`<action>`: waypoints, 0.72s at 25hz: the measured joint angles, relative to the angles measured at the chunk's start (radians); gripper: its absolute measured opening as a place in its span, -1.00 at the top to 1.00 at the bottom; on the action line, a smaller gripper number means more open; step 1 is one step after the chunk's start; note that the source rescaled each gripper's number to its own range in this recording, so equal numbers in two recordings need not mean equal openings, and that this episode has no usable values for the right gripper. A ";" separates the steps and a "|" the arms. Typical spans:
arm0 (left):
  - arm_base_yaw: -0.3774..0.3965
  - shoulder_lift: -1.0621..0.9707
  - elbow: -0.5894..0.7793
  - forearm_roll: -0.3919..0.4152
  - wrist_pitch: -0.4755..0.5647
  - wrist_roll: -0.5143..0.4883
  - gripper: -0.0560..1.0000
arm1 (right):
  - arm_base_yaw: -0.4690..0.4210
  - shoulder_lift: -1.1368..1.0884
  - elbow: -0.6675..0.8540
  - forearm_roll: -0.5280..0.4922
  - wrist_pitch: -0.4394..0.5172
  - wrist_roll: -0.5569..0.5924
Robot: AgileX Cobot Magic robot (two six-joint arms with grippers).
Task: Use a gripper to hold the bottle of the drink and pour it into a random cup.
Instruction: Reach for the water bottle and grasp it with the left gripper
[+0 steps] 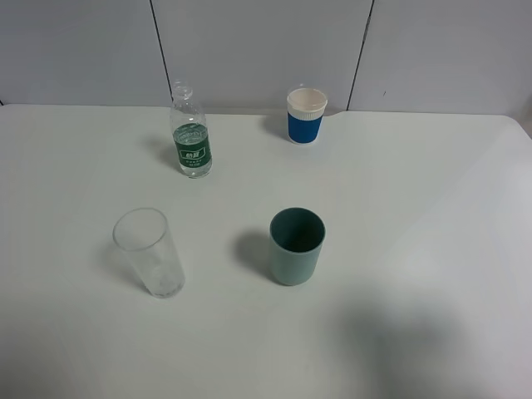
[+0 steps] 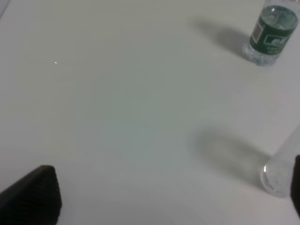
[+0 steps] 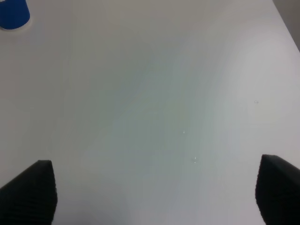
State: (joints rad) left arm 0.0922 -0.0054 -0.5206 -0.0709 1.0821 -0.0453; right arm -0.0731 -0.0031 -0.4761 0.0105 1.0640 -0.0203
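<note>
The small clear bottle [image 1: 191, 133] with a dark green label stands upright and uncapped at the back left of the white table. It also shows in the left wrist view [image 2: 272, 35]. The teal-green cup [image 1: 296, 246] stands upright near the middle of the table. Neither gripper shows in the high view. In the left wrist view my left gripper [image 2: 164, 197] is open over bare table, its black fingertips [image 2: 35, 194] far apart. In the right wrist view my right gripper [image 3: 154, 192] is open and empty, its fingertips [image 3: 30, 190] wide apart over bare table.
A clear tumbler [image 1: 150, 252] stands at the front left; its base shows in the left wrist view [image 2: 281, 173]. A blue paper cup [image 1: 305, 115] with a white rim stands at the back, right of the bottle, and shows in the right wrist view [image 3: 13, 14]. The table's right edge [image 1: 522, 125] is close.
</note>
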 joint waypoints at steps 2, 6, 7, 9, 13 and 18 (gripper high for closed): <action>0.000 0.000 0.000 0.000 0.000 0.000 -1.00 | 0.000 0.000 0.000 0.000 0.000 0.000; 0.000 0.000 0.000 0.000 0.000 0.000 -1.00 | 0.000 0.000 0.000 0.000 0.000 0.000; 0.000 0.000 0.000 0.000 0.000 0.000 -1.00 | 0.000 0.000 0.000 0.000 0.000 0.000; 0.000 0.000 0.000 0.000 0.000 0.000 -1.00 | 0.000 0.000 0.000 0.000 0.000 0.000; 0.000 0.000 0.000 0.000 0.000 0.000 -1.00 | 0.000 0.000 0.000 0.000 0.000 0.000; 0.000 0.000 0.000 0.000 0.000 0.000 -1.00 | 0.000 0.000 0.000 0.000 0.000 0.000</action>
State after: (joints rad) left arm 0.0922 -0.0054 -0.5206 -0.0709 1.0821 -0.0453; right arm -0.0731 -0.0031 -0.4761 0.0105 1.0640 -0.0203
